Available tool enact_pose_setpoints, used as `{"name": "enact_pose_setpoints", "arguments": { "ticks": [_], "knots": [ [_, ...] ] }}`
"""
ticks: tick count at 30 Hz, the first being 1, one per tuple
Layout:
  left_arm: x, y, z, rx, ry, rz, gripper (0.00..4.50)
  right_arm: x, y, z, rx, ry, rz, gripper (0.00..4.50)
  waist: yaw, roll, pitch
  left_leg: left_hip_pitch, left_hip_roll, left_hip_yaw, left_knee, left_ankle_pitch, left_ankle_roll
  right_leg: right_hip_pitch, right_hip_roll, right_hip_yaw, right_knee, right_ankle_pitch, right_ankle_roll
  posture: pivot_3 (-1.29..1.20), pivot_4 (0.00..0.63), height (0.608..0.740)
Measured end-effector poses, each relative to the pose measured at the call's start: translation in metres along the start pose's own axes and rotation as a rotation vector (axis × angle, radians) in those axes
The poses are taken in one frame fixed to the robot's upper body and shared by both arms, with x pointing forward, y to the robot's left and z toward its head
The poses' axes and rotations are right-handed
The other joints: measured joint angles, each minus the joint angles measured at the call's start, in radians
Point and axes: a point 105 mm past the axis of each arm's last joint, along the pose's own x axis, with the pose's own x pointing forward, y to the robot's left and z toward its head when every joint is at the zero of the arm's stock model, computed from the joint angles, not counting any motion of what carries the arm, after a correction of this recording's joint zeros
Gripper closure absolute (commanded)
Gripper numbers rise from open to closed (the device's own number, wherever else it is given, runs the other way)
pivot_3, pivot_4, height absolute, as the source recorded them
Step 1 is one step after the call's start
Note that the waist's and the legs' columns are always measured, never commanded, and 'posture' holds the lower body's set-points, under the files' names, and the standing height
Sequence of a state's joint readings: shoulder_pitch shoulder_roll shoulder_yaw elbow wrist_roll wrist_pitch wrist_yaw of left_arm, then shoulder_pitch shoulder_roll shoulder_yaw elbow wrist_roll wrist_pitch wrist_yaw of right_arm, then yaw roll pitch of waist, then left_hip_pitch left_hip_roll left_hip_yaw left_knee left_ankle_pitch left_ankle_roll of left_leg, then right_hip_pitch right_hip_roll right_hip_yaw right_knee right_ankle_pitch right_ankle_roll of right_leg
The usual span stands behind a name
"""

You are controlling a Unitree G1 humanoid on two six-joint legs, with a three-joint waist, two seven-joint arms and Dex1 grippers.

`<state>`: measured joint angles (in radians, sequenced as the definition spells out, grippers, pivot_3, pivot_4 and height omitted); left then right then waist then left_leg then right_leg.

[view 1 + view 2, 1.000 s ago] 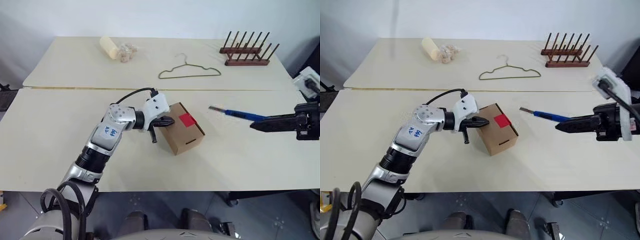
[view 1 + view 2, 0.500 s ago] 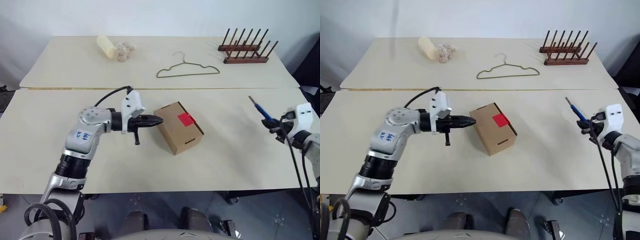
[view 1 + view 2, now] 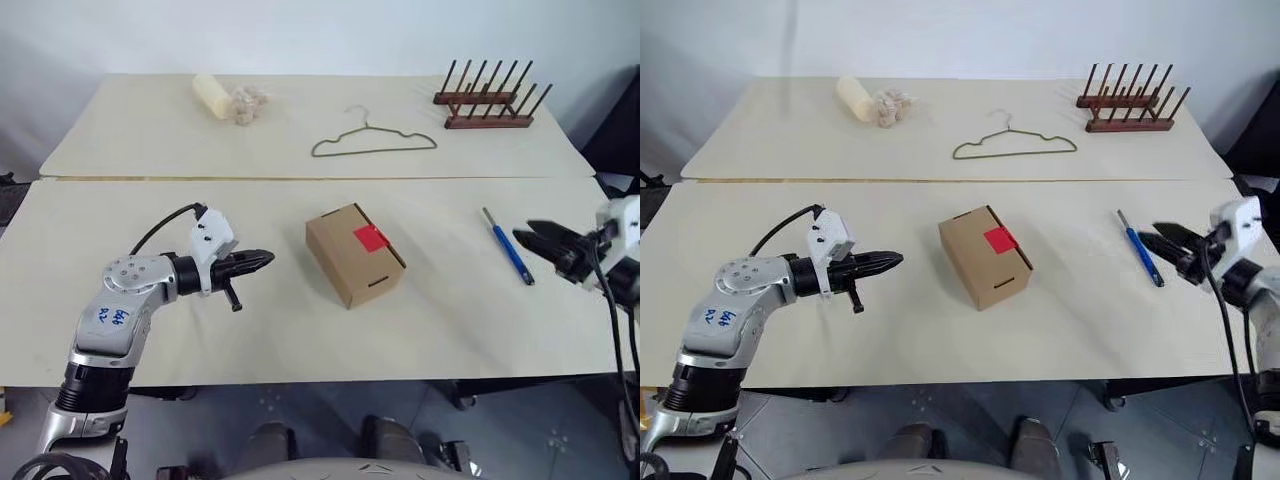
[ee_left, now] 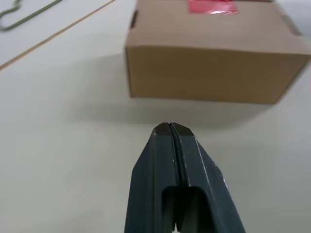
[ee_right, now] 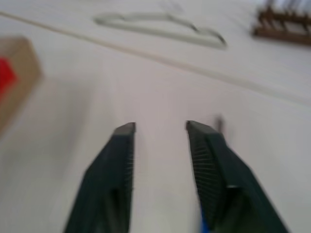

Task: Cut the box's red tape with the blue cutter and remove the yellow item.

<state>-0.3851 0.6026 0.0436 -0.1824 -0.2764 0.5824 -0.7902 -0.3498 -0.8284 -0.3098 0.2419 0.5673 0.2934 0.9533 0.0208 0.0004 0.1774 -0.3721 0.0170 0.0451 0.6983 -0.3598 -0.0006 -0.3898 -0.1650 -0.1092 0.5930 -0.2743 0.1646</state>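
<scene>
The box (image 3: 355, 255) stands closed at the middle of the near table, with the red tape (image 3: 371, 237) across its top flap seam. The blue cutter (image 3: 508, 247) lies flat on the table to the right of the box. My right gripper (image 3: 530, 238) is open just right of the cutter, with nothing between its fingers (image 5: 125, 145). To the left of the box and clear of it, my left gripper (image 3: 262, 259) is shut and empty, pointing at the carton's side (image 4: 214, 68). The yellow item is in view.
On the far table lie a wire hanger (image 3: 372, 142), a dark wooden peg rack (image 3: 490, 100) at the back right, and a pale roll (image 3: 212, 94) with a small lumpy bundle at the back left. A seam (image 3: 300, 178) divides the two tables.
The right gripper has let go of the blue cutter, which now lies on the table, and its fingers have opened. The left gripper has drawn back leftward from the box.
</scene>
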Motion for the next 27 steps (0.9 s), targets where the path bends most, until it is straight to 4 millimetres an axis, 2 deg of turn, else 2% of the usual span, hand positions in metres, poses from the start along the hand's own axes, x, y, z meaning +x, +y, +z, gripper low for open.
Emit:
{"name": "enact_pose_setpoints", "arguments": {
  "ticks": [2,5,7,11,14,16,20,23,27],
  "knots": [
    [0.002,0.002,-0.004,-0.005,0.021,0.033,4.5,0.017,0.01,-0.01,-0.031,0.013,0.014,4.48,0.0,0.0,0.0,0.0,0.0,0.001,0.0,0.0,0.0,0.0,0.0,0.001,0.0,0.0,0.0,0.0,0.15,0.74],
    [0.015,-0.005,-0.005,-0.022,0.007,0.032,4.5,0.058,0.025,-0.028,-0.091,-0.001,-0.02,4.48,-0.003,0.0,0.0,0.0,-0.001,0.002,0.0,0.0,0.0,-0.002,0.0,0.003,0.001,0.0,0.0,0.0,0.15,0.74],
    [0.026,-0.011,-0.007,-0.037,0.006,0.02,4.5,0.081,0.035,-0.031,-0.101,-0.056,-0.038,4.48,-0.001,0.0,0.0,-0.001,-0.001,0.002,-0.001,0.0,-0.001,-0.003,0.0,0.002,0.001,0.0,0.0,0.0,0.15,0.74],
    [0.038,-0.006,-0.002,-0.059,0.003,0.073,4.5,0.1,0.055,-0.022,-0.197,-0.123,0.012,4.48,0.0,0.0,0.0,-0.002,-0.001,0.001,-0.001,0.0,0.0,-0.002,0.0,0.001,0.0,0.0,0.0,0.0,0.15,0.74],
    [0.049,-0.012,0.002,-0.081,0.004,0.067,4.5,0.116,0.087,-0.034,-0.164,-0.119,0.109,4.48,-0.007,0.0,0.0,-0.002,-0.001,0.001,-0.002,0.0,0.0,-0.003,0.0,0.001,0.0,0.0,0.0,0.0,0.15,0.74],
    [0.058,-0.023,0.0,-0.098,0.017,0.037,4.5,0.118,0.111,-0.049,-0.139,-0.058,0.219,4.48,-0.007,0.0,0.0,-0.002,-0.001,0.001,-0.001,0.0,0.0,-0.003,0.0,0.001,0.0,0.0,0.0,0.0,0.15,0.74],
    [0.064,-0.027,0.002,-0.099,0.021,0.025,4.5,0.108,0.122,-0.057,-0.132,0.037,0.306,4.48,-0.005,0.0,0.0,-0.002,-0.001,0.001,-0.001,0.0,0.0,-0.002,0.0,0.001,0.0,0.0,0.0,0.0,0.15,0.74],
    [0.067,-0.026,0.008,-0.091,0.01,0.027,4.5,0.097,0.13,-0.056,-0.092,0.094,0.352,4.48,-0.002,0.0,0.0,-0.002,-0.001,0.001,-0.001,0.0,0.0,-0.002,0.0,0.001,0.0,0.0,0.0,0.0,0.15,0.74],
    [0.064,-0.023,0.007,-0.091,0.018,0.044,4.5,0.092,0.147,-0.055,-0.051,0.138,0.408,4.48,-0.007,0.0,0.0,-0.001,-0.001,0.001,-0.001,0.0,0.0,-0.003,0.0,0.001,0.0,0.0,0.0,0.0,0.15,0.74]
  ]
}}
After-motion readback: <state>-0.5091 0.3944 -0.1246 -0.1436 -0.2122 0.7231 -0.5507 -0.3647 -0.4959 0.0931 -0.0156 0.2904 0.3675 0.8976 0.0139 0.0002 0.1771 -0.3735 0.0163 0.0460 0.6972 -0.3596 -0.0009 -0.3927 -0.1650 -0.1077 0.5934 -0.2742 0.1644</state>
